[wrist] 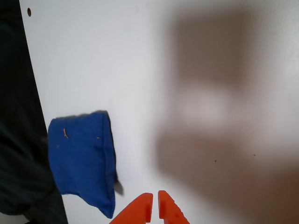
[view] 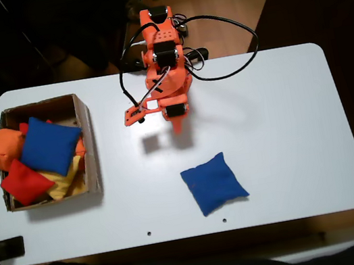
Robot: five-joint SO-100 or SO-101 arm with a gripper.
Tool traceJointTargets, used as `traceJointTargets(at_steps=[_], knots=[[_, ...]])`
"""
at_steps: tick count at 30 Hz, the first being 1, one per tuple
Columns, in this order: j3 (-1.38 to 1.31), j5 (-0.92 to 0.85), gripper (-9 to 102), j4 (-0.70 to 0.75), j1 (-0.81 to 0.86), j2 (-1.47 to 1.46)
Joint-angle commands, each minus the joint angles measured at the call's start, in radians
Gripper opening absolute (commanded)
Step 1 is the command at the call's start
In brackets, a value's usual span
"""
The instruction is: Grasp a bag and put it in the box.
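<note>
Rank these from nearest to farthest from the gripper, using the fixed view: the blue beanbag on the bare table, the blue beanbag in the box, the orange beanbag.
Measured from the gripper:
1. The blue beanbag on the table, just below the gripper, toward the table's front edge.
2. The blue beanbag in the box, left, lying on top of the pile.
3. The orange beanbag, farthest left, overhanging the box's outer wall.

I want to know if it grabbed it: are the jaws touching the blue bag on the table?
Apart. The wrist view shows bare white table between the gripper and the bag.
</note>
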Motion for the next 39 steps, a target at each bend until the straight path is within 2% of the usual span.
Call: traceJointTargets(at_steps=[1, 29, 39], knots=[[-0.015, 0.003, 0, 0.003, 0.0, 0.008], [-0.015, 0.006, 0, 0.003, 0.003, 0.008], [-0.038, 0.012, 0, -0.077, -0.011, -0.052]])
